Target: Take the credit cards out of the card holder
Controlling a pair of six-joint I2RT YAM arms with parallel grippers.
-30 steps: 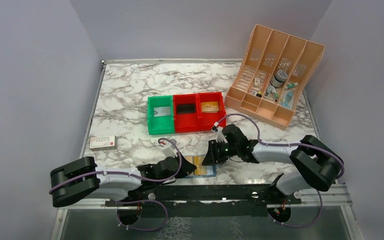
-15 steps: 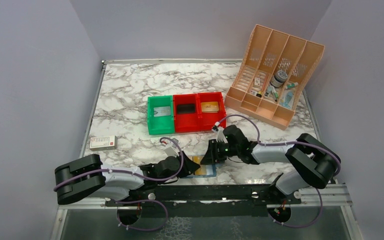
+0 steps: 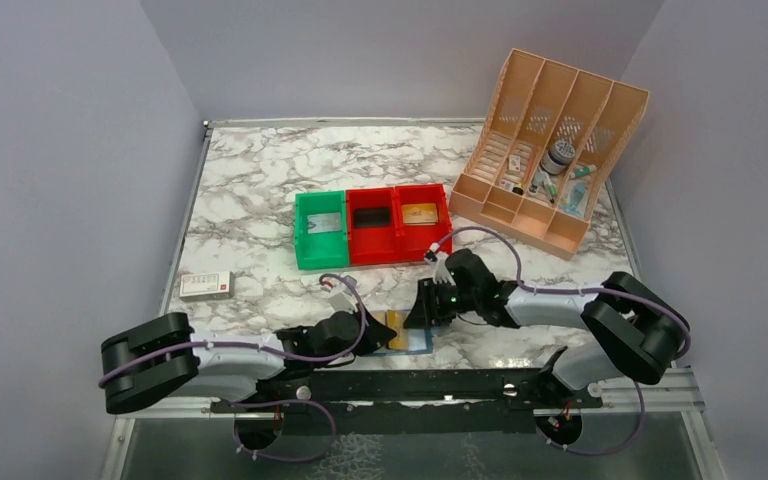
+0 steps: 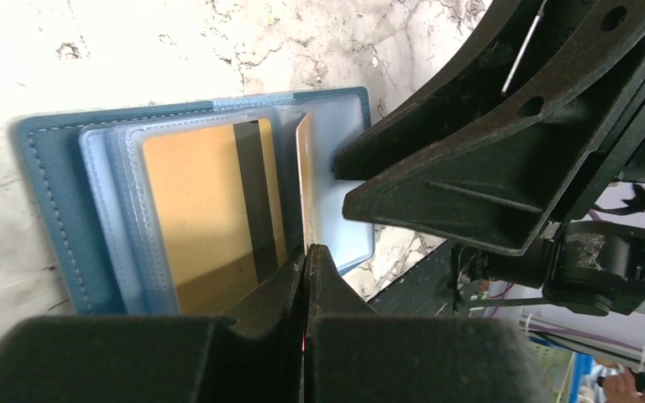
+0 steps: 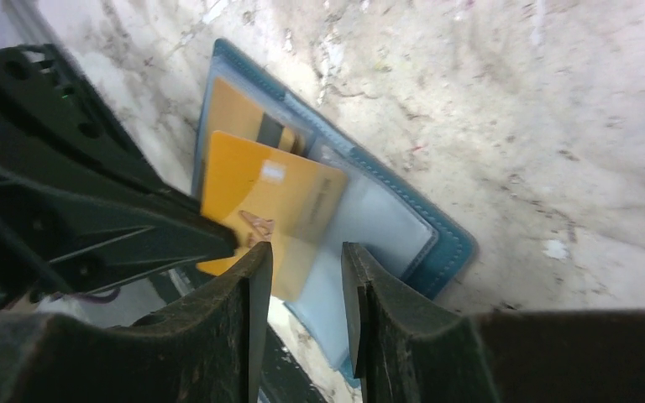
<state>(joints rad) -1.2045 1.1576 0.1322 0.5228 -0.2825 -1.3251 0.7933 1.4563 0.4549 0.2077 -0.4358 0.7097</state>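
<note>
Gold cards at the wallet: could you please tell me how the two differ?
The raised card stands tilted up; the sleeved card lies flat in a clear pocket of the wallet. The left gripper is shut on the raised card; nothing grips the sleeved card. The sleeved card shows a dark stripe, the raised card a printed face. Both are gold.

Gold credit card (image 5: 269, 197) stands tilted from open blue card holder (image 5: 438, 233).
</note>
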